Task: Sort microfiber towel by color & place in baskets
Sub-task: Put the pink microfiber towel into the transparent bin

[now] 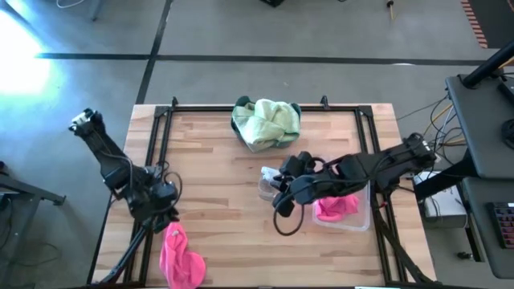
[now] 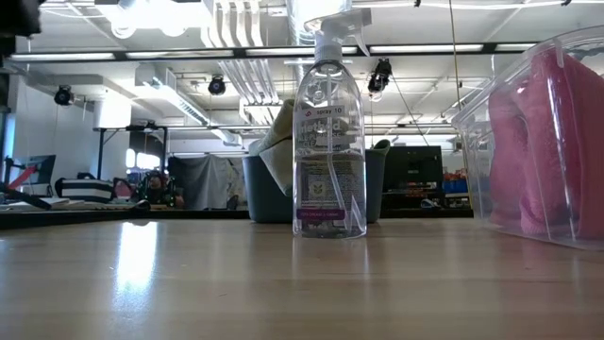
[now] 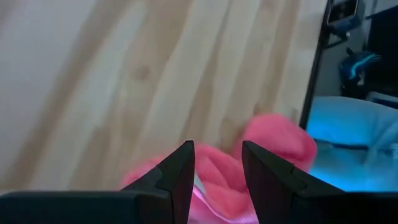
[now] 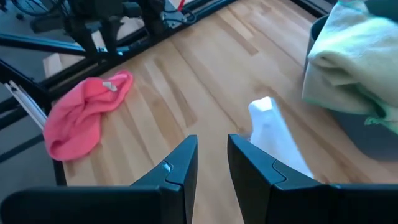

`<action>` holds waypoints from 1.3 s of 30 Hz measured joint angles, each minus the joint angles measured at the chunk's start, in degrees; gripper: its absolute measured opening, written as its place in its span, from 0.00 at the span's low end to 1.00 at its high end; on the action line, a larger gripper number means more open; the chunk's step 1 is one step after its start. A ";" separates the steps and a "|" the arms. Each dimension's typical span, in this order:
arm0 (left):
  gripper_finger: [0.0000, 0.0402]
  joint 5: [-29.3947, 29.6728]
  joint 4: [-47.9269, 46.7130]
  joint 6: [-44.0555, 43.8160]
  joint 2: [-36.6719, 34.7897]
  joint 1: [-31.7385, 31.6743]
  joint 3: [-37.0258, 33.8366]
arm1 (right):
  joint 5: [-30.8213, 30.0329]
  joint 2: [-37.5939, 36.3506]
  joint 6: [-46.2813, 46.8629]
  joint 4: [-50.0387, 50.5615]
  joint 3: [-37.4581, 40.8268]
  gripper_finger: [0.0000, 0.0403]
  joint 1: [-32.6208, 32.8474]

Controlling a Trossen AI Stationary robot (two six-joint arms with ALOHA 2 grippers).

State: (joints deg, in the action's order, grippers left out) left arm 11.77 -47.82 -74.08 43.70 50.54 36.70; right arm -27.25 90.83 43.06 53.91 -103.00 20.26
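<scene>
One pink towel left out on the wooden surface (image 1: pixel 217 201), the rest already in the two baskets.

Taking the spray bottle (image 2: pixel 328 132) in the middle as the landmark: nearest the front edge and well to its left lies the loose pink towel (image 1: pixel 178 257), with the left gripper (image 1: pixel 165 215) just above it, fingers (image 3: pixel 177 177) slightly parted and holding nothing. The right gripper (image 1: pixel 283 197) hovers right beside the bottle, narrowly open and empty. Just right of the bottle, the clear basket (image 1: pixel 361 218) holds pink towels (image 1: pixel 336 207). Behind the bottle, at the far edge, the dark basket (image 1: pixel 241 108) is heaped with green towels (image 1: pixel 269 122).
</scene>
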 joint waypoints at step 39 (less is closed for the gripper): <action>0.55 -5.31 8.82 -25.03 23.26 8.68 -3.35 | 6.84 0.35 -4.31 4.51 0.04 0.20 0.52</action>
State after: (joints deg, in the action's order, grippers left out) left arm 6.46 -39.00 -99.11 66.96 59.22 33.34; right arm -20.40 91.18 38.74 58.41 -102.96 20.78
